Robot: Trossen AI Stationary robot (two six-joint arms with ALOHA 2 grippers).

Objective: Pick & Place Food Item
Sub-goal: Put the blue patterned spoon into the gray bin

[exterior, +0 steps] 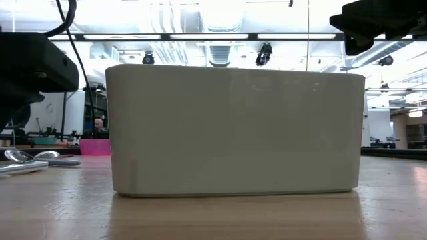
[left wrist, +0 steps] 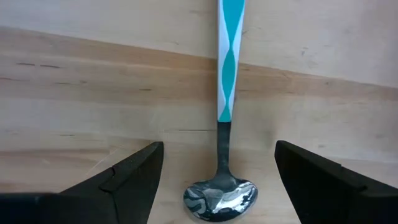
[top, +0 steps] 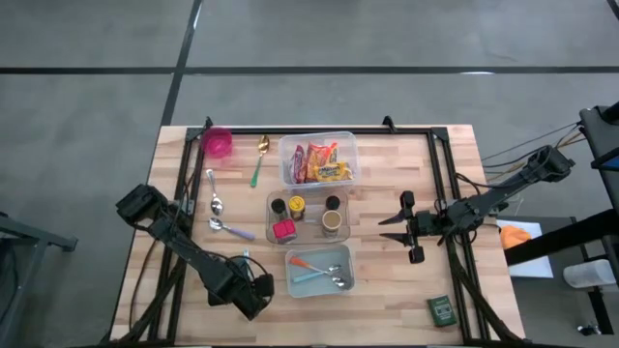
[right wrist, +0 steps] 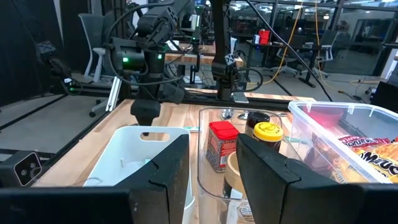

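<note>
I'm hovering the left gripper (top: 253, 290) low over the near-left part of the table (top: 387, 309), fingers spread wide with nothing between them; in the left wrist view a teal-and-white-handled spoon (left wrist: 224, 118) is lying flat on the wood with its bowl sitting midway between the two fingers (left wrist: 124, 177), so I'm reading this as lining up on the spoon, not yet touching it. Odd, given the task is a food item. The food is sitting in the clear snack bin (top: 317, 159) at the far middle of the table: packaged snacks (top: 319, 162), untouched. Just nearer is a clear tray (top: 309, 215) holding a red-lidded spice jar (top: 284, 230), a yellow-lidded jar (top: 297, 205) and a few darker jars, kept upright by the tray walls. Nearest is a white bin (top: 319, 271) with cutlery lying in it; it's just beside my left gripper. I'm parking the right gripper (top: 411, 230) right of the jar tray, pointing at it, fingers partly apart and empty, apparently waiting. Loose spoons (top: 221, 215) are lying left of the tray, a pink cup (top: 219, 143) is at the far-left corner, and a gold-and-green spoon (top: 259, 159) is beside it. A small green box (top: 442, 309) is sitting near the right edge. The low view is mostly blocked by the white bin's wall. Judgement: no food moved yet.
</note>
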